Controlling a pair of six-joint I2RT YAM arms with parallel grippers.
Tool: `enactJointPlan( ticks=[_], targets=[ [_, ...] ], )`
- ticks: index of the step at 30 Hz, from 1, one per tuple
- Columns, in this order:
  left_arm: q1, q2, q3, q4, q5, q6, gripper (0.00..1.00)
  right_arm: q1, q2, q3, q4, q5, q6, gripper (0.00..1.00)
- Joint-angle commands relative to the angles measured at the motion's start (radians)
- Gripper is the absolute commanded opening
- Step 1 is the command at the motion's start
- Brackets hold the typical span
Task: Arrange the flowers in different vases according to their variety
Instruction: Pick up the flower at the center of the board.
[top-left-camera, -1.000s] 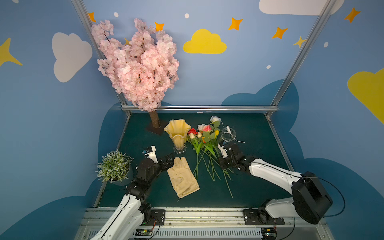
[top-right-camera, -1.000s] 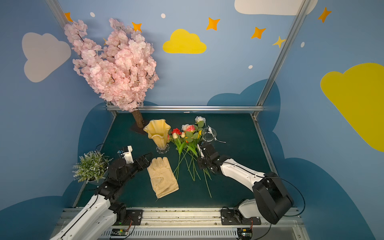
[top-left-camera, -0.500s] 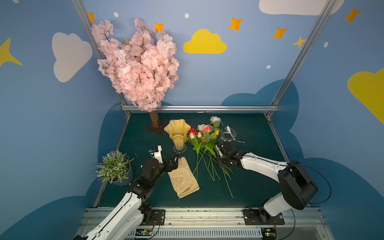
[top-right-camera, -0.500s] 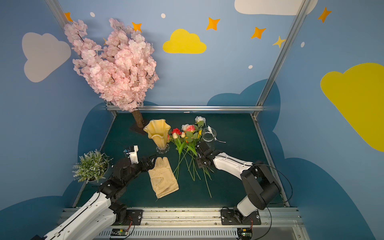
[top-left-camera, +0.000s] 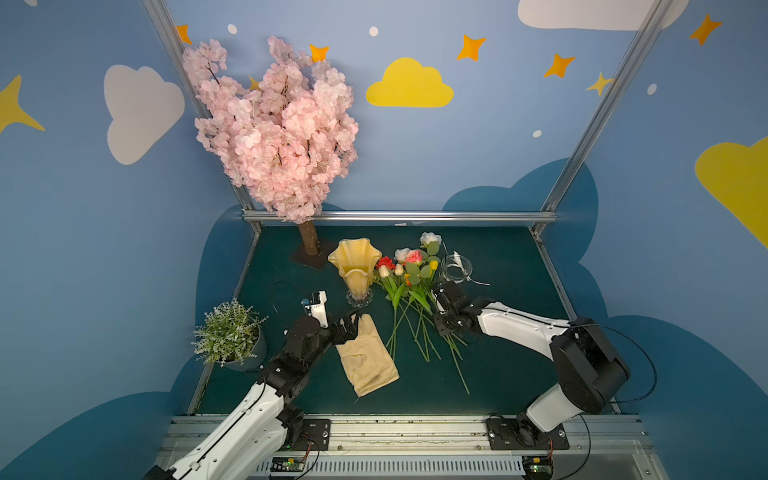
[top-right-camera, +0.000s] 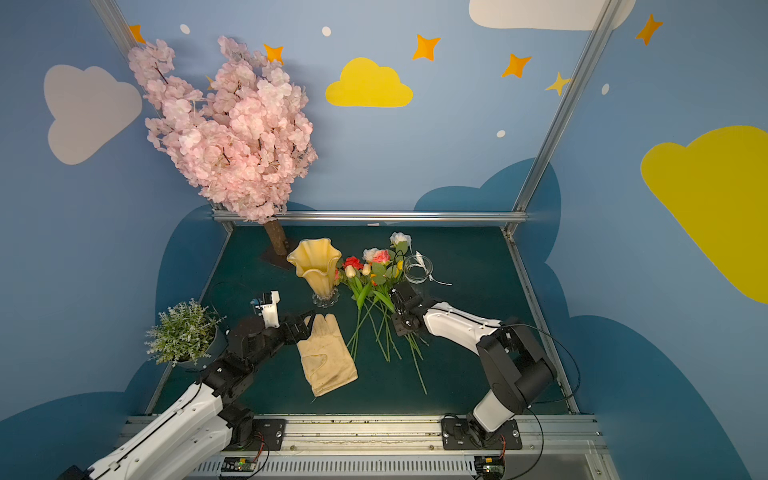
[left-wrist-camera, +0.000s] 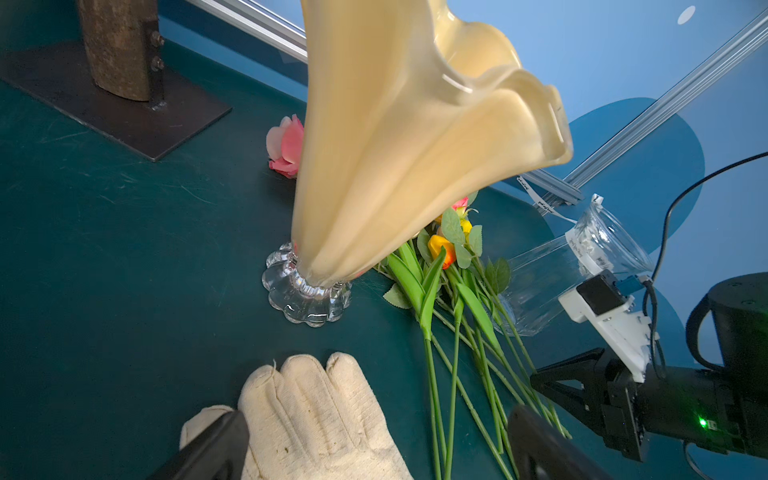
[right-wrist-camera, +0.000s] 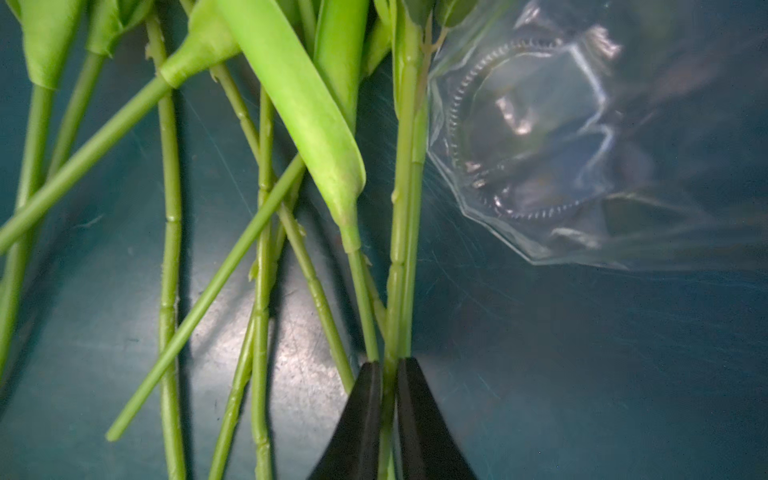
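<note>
Stems (right-wrist-camera: 259, 249) crowd my right gripper (right-wrist-camera: 388, 368), pinched on a flower stem (right-wrist-camera: 399, 249) lying just beside the clear vase (right-wrist-camera: 540, 145); I'd lift slowly so neighbours don't drag. Left gripper (left-wrist-camera: 374, 436) hangs spread by the glove (left-wrist-camera: 316, 407).

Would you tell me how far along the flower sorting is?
Done: nothing; the amber vase and clear glass vase hold no flowers, which lie piled between them. In hand: the right gripper is shut on a stem; the left gripper hangs open over the glove. Left: every flower.
</note>
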Motion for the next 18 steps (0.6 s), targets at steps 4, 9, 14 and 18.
enactJointPlan(
  ticks=[4, 9, 14, 18],
  targets=[
    [-0.004, 0.004, 0.025, 0.023, -0.015, 0.024, 1.0, 0.005, 0.01, 0.025, -0.025, -0.006, -0.006, 0.02],
    [-0.008, 0.002, 0.025, 0.024, -0.02, 0.031, 1.0, 0.005, -0.067, -0.015, 0.002, 0.01, -0.002, 0.0],
    [-0.009, 0.006, 0.023, 0.036, -0.022, 0.042, 1.0, 0.003, -0.238, -0.1, 0.076, -0.03, -0.004, 0.0],
    [-0.01, 0.002, 0.024, 0.036, -0.022, 0.05, 1.0, 0.002, -0.409, -0.162, 0.129, -0.065, 0.019, 0.0]
  ],
)
